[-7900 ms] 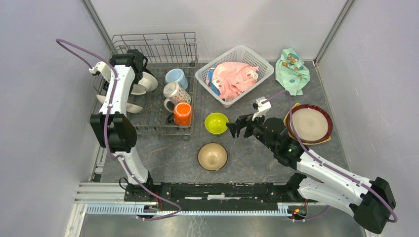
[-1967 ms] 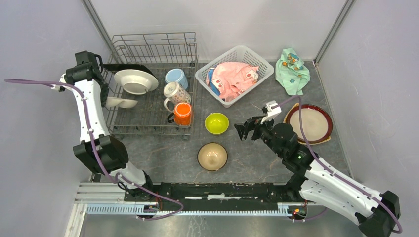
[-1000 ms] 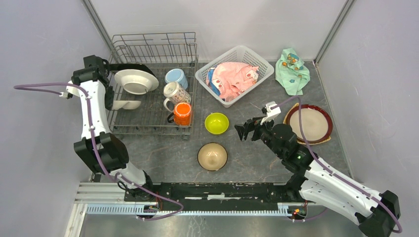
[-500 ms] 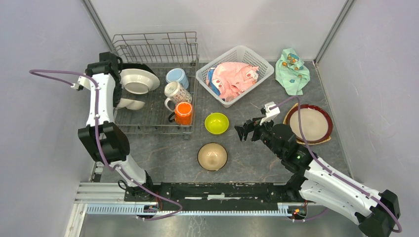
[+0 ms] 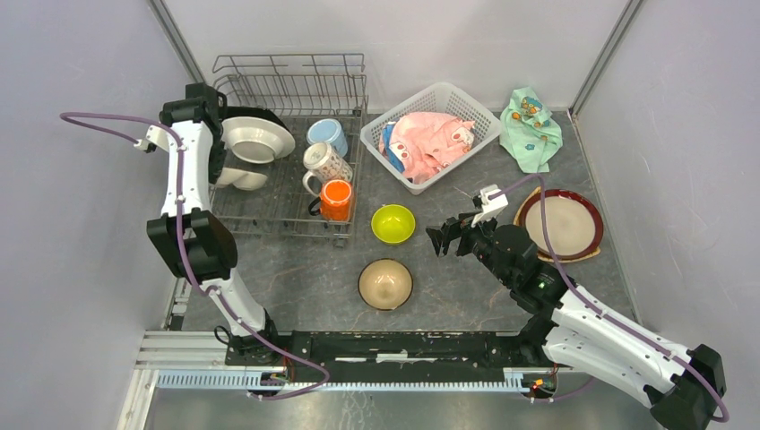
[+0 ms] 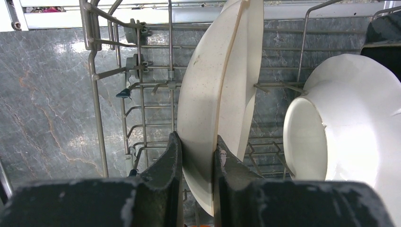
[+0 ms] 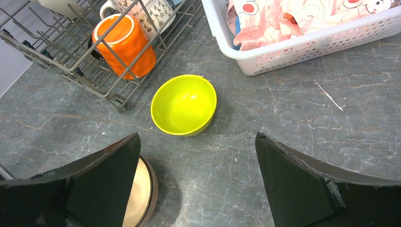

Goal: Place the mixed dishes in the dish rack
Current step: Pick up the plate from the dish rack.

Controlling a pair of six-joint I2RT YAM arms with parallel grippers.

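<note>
Plate (image 6: 215,94) between left pincer (image 6: 196,144) jaws

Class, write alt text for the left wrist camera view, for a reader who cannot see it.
The left claw grips the rim of a cream plate standing on edge in the grey wire dish rack. A white deep plate sits tilted to its right.

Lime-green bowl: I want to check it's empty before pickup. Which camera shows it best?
Right wrist: the lime-green bowl sits mid-frame, upright, its inside bare, ahead of the open right gripper. Top external shows it small, beside the dish rack. Left wrist misses it.
</note>
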